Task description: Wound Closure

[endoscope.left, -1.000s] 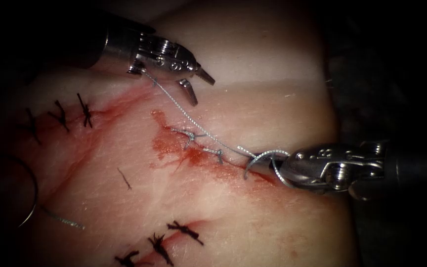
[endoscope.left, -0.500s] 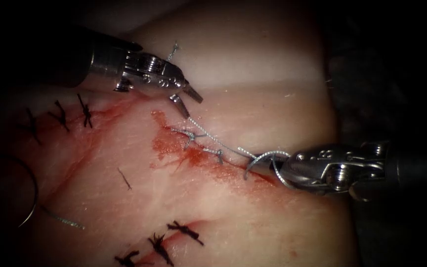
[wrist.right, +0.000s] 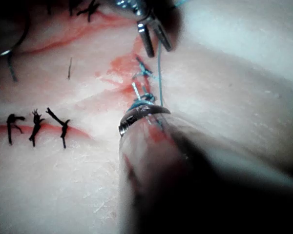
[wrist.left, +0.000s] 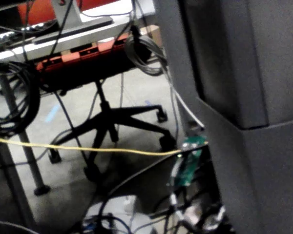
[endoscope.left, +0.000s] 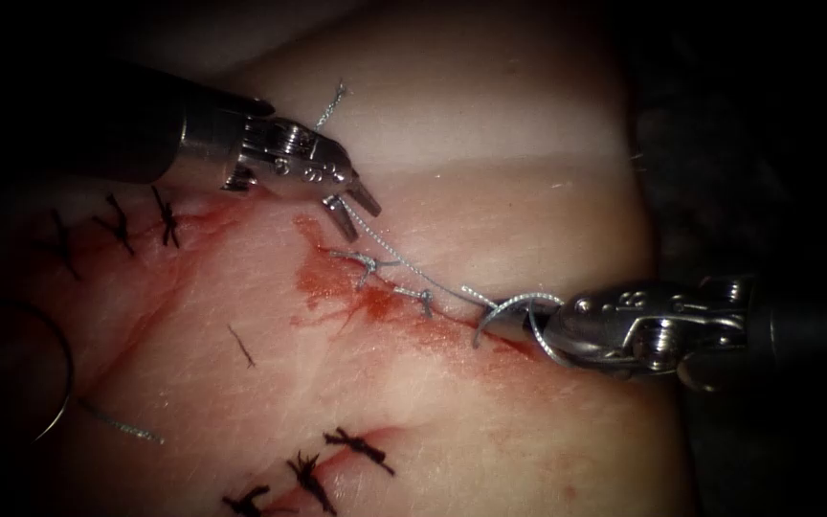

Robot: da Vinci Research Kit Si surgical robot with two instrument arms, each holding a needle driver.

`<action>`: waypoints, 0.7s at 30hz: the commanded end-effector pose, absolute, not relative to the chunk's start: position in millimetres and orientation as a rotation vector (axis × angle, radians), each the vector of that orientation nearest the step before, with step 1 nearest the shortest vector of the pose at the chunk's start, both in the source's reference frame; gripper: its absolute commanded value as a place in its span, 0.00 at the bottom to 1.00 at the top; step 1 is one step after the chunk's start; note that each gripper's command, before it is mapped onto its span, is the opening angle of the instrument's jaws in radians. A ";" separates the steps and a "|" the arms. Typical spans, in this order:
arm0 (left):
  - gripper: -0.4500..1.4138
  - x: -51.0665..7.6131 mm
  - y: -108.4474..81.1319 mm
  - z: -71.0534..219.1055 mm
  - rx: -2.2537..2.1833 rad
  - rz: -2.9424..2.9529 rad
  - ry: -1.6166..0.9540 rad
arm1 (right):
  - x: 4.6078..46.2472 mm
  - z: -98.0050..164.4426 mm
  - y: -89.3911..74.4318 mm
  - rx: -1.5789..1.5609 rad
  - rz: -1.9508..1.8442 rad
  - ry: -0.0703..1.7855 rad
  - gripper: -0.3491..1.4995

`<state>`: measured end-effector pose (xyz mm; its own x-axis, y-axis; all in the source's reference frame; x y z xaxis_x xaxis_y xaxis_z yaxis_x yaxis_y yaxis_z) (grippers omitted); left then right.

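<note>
Needle (endoscope.left: 500, 316): thin curved steel arc

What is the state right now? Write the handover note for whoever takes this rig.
Left tool: jaws open, holding nothing, above the left end of the cut; the thread runs past its tips.
Right tool: at the right end of the cut, the thread looped about its jaws; the needle lies free at the far left of the picture.
Done: two stitches on the left part.
Left: the right part, not stitched.
</note>
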<state>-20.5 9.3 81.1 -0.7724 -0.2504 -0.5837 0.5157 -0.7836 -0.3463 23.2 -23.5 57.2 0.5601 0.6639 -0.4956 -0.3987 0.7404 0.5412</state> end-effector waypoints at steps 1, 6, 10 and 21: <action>0.32 -21.1 9.0 82.0 0.727 -2.520 0.697 | 24.1 57.4 -23.8 0.394 0.644 0.744 0.00; 0.05 -21.0 8.9 82.3 0.712 -2.577 0.694 | 24.0 57.3 -23.7 0.395 0.644 0.744 0.00; 0.05 -21.0 10.3 81.6 0.714 -2.646 0.642 | 23.8 56.8 -23.4 0.402 0.646 0.743 0.00; 0.11 -20.8 14.6 80.8 0.748 -2.848 0.545 | 22.9 54.5 -21.8 0.403 0.649 0.751 0.00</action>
